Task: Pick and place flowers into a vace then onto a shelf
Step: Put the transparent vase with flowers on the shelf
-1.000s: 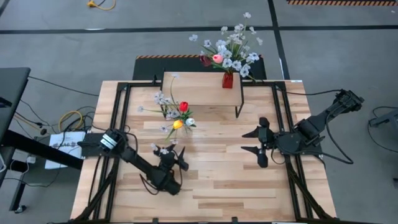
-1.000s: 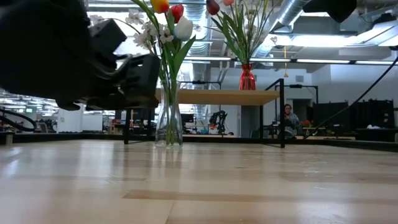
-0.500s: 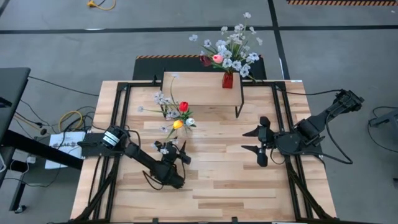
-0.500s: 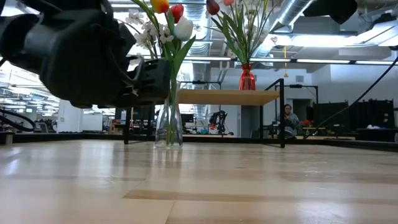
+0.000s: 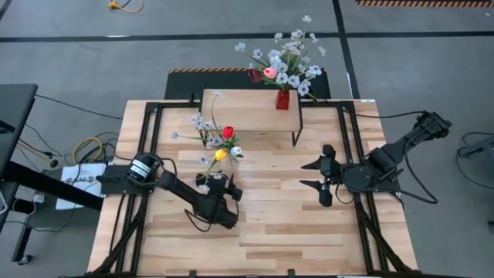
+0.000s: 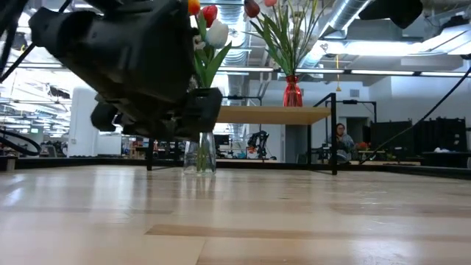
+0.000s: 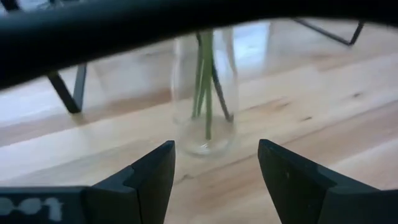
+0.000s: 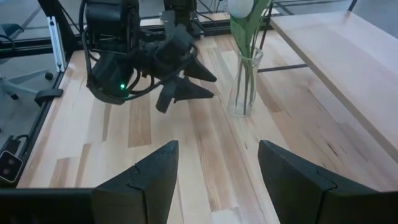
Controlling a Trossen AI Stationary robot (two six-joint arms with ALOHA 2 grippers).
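Red vase [image 5: 282,100], clear glass vase [image 6: 199,153]; red, yellow, white tulips [image 5: 225,144]; light-wood shelf [image 5: 247,110].

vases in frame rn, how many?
2. A clear glass vase with tulips stands on the tabletop, just ahead of the open left gripper. A red vase with a fuller bouquet stands on the shelf. None seems hidden.

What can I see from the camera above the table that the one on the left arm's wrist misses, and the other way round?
Only the overhead view shows the red vase of flowers on the shelf, the tulip heads, and the waiting right pincer. Only the left wrist view shows the green stems standing inside the clear glass vase, seen between the open left pincer's fingers. Both show the wooden table.
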